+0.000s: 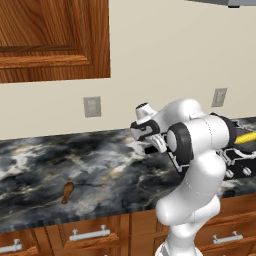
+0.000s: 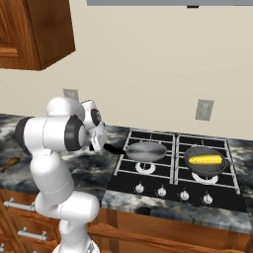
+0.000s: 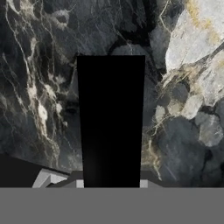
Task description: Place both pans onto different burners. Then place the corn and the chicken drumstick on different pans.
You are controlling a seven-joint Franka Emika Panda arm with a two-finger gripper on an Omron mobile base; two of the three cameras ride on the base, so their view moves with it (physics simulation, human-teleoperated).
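The silver pan (image 2: 145, 150) is being set on the front-left burner (image 2: 144, 168), its black handle (image 3: 111, 122) lying between the fingers of the gripper (image 2: 101, 143); whether they are pinching it cannot be told. The darker pan (image 2: 205, 161) is being occupied by the corn (image 2: 204, 160). Next, the chicken drumstick (image 1: 67, 191), lying far left on the counter (image 1: 75, 170), is judged to need fetching, which calls for letting go.

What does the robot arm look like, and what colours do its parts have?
The arm is glossy white, built of rounded, bulbous segments with dark grey rings at the joints. The tool end is white with black parts and a small dark round cap. No cables show.
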